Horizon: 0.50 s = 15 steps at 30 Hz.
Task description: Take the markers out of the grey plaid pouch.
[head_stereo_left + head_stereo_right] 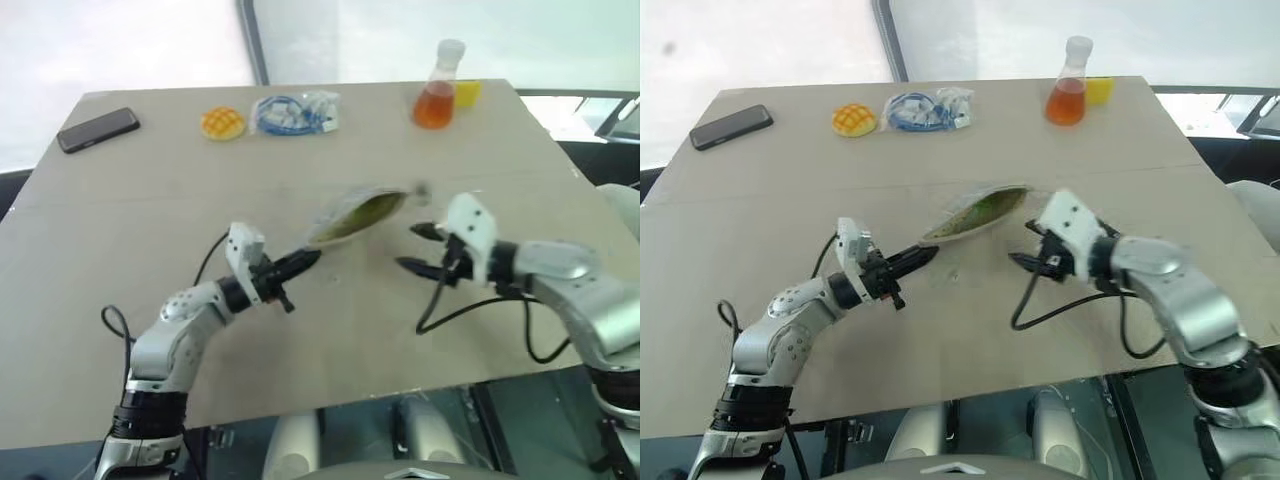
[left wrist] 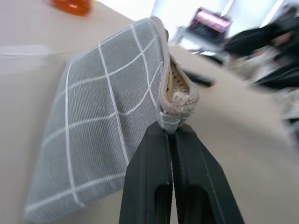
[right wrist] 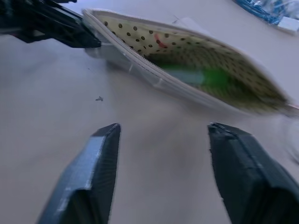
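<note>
— Markers: where are they?
— Inside the grey plaid fabric pouch point(image 1: 358, 214), mid-way across the wide beige tabletop point(image 1: 150, 260); a green one point(image 3: 212, 77) shows against the dotted lining.
— And the grippers?
— Left gripper point(image 1: 305, 262) pinches the pouch's end; right gripper point(image 1: 418, 248) hangs spread, empty. Black phone point(image 1: 97, 129) lies far back.

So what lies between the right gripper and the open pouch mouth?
Bare tabletop: in the right wrist view nothing sits between the right gripper and the grey plaid pouch.
</note>
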{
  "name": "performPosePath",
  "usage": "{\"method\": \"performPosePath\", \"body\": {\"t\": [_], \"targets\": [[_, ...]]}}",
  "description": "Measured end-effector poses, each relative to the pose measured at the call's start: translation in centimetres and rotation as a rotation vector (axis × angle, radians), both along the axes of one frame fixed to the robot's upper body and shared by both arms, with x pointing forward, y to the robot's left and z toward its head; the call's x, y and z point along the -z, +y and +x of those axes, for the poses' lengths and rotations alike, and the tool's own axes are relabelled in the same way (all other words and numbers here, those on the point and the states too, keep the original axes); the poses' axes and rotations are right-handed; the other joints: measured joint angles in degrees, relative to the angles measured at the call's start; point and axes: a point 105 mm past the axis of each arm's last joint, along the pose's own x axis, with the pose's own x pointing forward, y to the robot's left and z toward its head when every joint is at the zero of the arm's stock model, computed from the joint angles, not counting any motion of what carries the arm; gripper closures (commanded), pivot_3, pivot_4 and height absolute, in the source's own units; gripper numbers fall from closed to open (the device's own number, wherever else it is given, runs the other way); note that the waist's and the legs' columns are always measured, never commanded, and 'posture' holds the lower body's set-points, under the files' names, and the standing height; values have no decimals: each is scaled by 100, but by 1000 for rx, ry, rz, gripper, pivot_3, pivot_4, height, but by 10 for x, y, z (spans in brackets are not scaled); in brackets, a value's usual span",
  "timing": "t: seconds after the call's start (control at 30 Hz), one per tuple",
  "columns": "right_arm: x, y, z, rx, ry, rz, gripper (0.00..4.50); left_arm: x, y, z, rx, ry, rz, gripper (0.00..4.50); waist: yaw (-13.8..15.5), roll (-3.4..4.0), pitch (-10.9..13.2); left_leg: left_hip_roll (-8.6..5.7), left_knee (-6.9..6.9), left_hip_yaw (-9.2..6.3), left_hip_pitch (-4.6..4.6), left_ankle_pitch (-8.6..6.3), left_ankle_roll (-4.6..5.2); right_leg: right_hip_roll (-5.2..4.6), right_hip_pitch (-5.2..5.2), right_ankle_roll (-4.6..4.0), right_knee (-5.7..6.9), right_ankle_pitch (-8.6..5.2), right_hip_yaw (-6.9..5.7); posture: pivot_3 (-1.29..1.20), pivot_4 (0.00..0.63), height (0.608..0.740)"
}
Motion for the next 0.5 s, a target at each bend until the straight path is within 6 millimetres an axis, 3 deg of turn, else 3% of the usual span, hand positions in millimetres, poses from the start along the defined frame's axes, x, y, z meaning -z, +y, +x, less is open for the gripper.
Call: {"method": "performPosePath", "body": {"t": [0.13,0.23,0.33,0.47,0.5], "targets": [[-11,16,3,-20,-17,52,1564,-5,-6,-12,64,36,-7,4500,34,-2,-1,-1,0,-5,-1,0,0,1,4,0,-1,0,-3,0,150,740],[-8,18,0,-29,61,96,1564,-5,-7,-14,72,43,-2,4500,43,-1,-1,-1,0,-4,-2,0,0,1,5,-1,-4,0,-2,0,150,740],[-14,18,-16,-80,166,168,2285,-4,-8,-16,78,45,2,4500,42,-2,0,0,-1,-7,-1,0,0,2,6,-1,-3,0,-4,0,150,740],[-22,10,-26,-85,241,234,4159,-1,-7,-19,91,43,11,4500,26,-2,0,0,-1,-6,1,0,0,1,5,-2,-3,0,-4,0,150,740],[-23,7,-26,-68,263,248,4339,0,-7,-21,99,39,17,4500,22,-2,0,0,-1,-6,1,0,0,1,5,-2,-3,0,-4,0,150,740]]}}
